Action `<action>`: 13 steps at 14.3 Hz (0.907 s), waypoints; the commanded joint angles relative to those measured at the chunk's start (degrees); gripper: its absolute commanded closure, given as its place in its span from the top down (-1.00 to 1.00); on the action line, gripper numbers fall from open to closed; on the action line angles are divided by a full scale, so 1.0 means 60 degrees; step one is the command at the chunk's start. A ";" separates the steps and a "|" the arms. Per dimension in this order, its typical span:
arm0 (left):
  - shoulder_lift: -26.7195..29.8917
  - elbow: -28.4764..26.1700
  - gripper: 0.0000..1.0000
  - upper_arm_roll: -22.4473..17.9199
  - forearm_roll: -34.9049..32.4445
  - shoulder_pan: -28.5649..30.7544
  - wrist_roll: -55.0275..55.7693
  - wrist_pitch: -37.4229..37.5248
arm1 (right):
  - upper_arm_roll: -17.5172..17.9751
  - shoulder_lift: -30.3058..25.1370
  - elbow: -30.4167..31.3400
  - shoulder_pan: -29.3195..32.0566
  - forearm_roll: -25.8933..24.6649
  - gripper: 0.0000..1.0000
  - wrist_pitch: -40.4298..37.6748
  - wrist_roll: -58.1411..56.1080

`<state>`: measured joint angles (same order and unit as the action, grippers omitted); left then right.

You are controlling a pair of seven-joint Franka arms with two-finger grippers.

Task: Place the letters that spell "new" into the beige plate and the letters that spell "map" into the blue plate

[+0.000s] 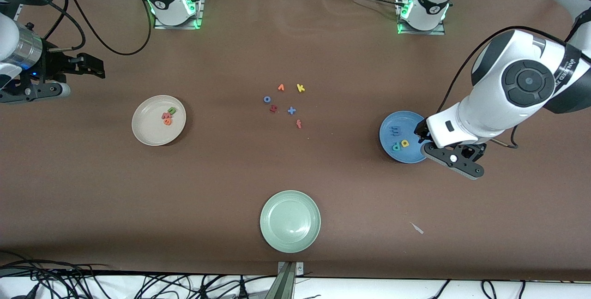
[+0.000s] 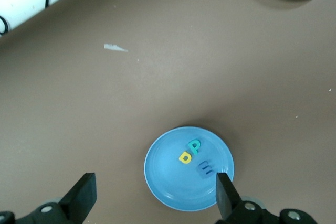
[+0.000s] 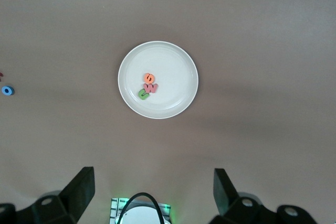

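Both words look sorted: n, e, w sit clustered in the beige plate (image 1: 143, 130), and m, a, p in the blue plate (image 1: 392, 121). The left gripper (image 2: 152, 198) hangs spread at that plate's 4 o'clock rim; the right gripper (image 3: 152, 195), spread and empty, waits over bare tabletop (image 1: 295, 174).

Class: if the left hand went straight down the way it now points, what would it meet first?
Probably the rim of the blue plate, or the table beside it; the open left hand hangs over that edge, and depth is unclear.

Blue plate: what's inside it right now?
Three letters lie in the blue plate: blue m, teal p and yellow a. From the front, the left pincer covers the plate's edge, but its wrist view shows nothing else inside.
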<state>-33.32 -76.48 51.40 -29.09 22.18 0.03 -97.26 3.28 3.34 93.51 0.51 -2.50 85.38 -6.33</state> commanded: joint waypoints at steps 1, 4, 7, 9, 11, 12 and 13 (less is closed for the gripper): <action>0.0321 0.0514 1.00 -0.0642 0.0292 -0.0721 0.0345 0.0519 | 0.0099 0.0000 -0.0028 0.0091 -0.0154 1.00 0.0051 0.0161; 0.1330 0.0515 1.00 -0.2568 0.2419 -0.1525 0.0640 0.0725 | 0.0084 0.0015 -0.0028 0.0121 -0.0140 1.00 0.0051 0.0161; 0.2269 0.0150 1.00 -0.4783 0.4187 -0.2535 0.0508 0.0842 | 0.0084 0.0015 -0.0028 0.0106 -0.0140 1.00 0.0051 0.0161; 0.2913 -0.0376 1.00 -0.5284 0.4189 -0.2700 0.0494 0.0814 | 0.0084 0.0015 -0.0028 0.0106 -0.0140 1.00 0.0051 0.0161; 0.3616 -0.1121 1.00 -0.5636 0.4203 -0.2627 0.0493 0.0814 | 0.0084 0.0015 -0.0028 0.0106 -0.0140 1.00 0.0051 0.0161; 0.3953 -0.1518 1.00 -0.5826 0.4232 -0.2685 0.0508 0.0828 | 0.0084 0.0015 -0.0028 0.0106 -0.0140 1.00 0.0051 0.0161; 0.4203 -0.1652 1.00 -0.5988 0.4233 -0.2830 0.0522 0.0973 | 0.0084 0.0015 -0.0028 0.0106 -0.0140 1.00 0.0051 0.0161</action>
<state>-14.27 -79.83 18.59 -5.50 6.72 3.31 -91.53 3.21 3.45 93.51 0.65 -2.53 85.44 -6.20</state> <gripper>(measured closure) 0.000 0.000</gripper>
